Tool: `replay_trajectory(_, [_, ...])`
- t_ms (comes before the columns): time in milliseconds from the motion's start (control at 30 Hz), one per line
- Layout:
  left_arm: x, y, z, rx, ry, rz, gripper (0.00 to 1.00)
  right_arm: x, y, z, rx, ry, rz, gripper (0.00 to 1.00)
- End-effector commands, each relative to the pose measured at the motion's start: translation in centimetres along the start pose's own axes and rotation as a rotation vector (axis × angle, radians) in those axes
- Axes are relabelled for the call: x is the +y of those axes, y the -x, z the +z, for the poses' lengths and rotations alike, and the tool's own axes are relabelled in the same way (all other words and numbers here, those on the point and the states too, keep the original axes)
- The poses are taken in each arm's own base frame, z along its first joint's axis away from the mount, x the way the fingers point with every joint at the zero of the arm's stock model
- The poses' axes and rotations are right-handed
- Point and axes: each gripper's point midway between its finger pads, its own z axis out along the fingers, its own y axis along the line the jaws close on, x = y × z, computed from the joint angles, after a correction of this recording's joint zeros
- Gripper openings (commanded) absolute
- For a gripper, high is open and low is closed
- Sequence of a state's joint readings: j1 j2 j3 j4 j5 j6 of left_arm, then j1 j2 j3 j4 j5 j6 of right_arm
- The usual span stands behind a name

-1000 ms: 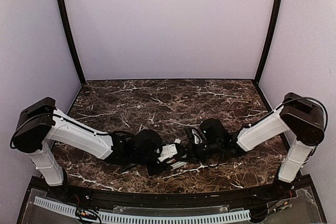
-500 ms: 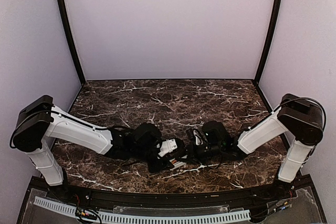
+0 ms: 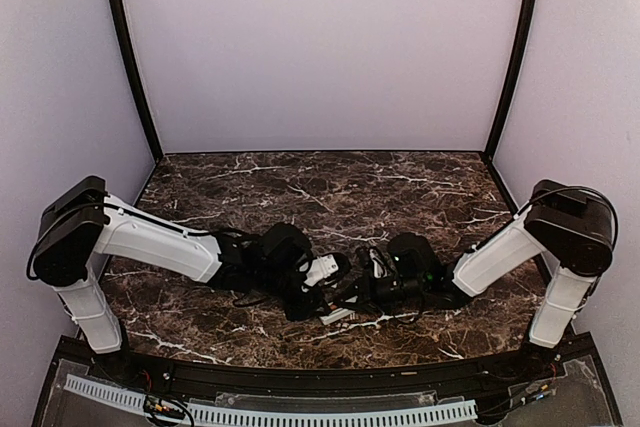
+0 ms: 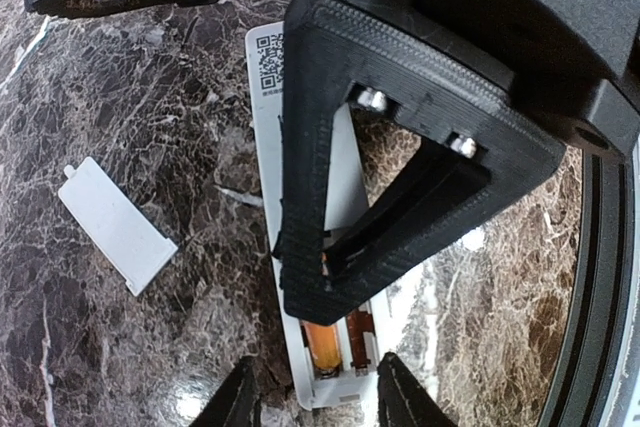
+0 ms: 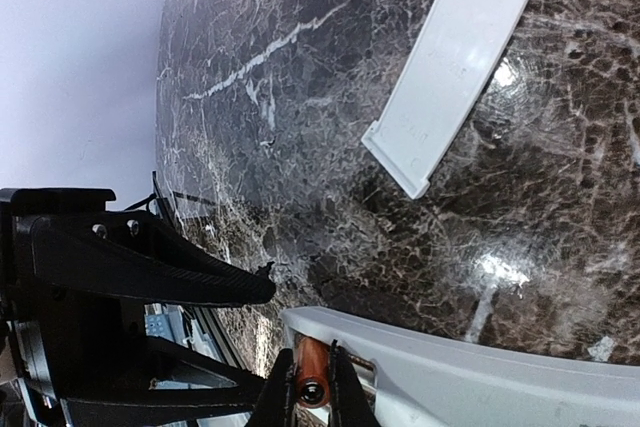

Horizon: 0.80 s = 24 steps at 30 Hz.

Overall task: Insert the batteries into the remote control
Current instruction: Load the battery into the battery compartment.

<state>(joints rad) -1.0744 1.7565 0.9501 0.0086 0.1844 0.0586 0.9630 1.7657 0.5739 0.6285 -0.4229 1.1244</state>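
Observation:
The remote control lies label side up near the table's front edge, its battery bay uncovered. An orange battery sits in the bay's left slot; the slot beside it shows only a bare metal contact. My right gripper is shut on that orange battery at the end of the remote control, and its black finger frame crosses over the remote. My left gripper straddles the same end: one tip is at the remote's edge and the other a little off it.
The small flat white bay cover lies loose on the dark marble left of the remote, also seen in the right wrist view. The table's black front rail runs close by. Both arms are low and nearly meet at front centre.
The left arm has slid right and slightly away from the front edge. The right arm has settled a little lower. The remote has stayed in place.

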Motion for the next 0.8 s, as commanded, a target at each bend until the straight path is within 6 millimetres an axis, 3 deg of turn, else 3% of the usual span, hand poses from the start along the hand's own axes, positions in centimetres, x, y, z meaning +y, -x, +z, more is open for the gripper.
replay_trajectory(0, [-0.6, -0.2, 0.0, 0.016, -0.053, -0.038, 0.39, -2.5, -2.4, 0.4, 0.060, -0.071, 0.029, 0.00])
replay_trajectory(200, [0.8, -1.8, 0.9, 0.061, 0.026, -0.050, 0.37, -2.4, -2.3, 0.1, 0.044, -0.088, 0.011, 0.00])
replay_trajectory(367, [1.0, -0.5, 1.6, 0.020, 0.024, -0.046, 0.35, -2.8, -2.2, -0.7, 0.011, -0.109, 0.008, 0.00])
replay_trajectory(467, [0.3, -0.1, 2.0, 0.011, -0.014, -0.046, 0.35, -2.8, -2.1, -1.0, -0.006, -0.119, 0.004, 0.00])
replay_trajectory(567, [-0.5, -0.9, 2.4, 0.036, -0.024, -0.020, 0.35, -2.6, -2.0, -0.8, -0.013, -0.118, -0.005, 0.00])
replay_trajectory(767, [-1.0, -1.4, 1.7, 0.034, -0.014, -0.004, 0.36, -2.8, -2.0, 0.4, -0.001, -0.108, -0.012, 0.00])
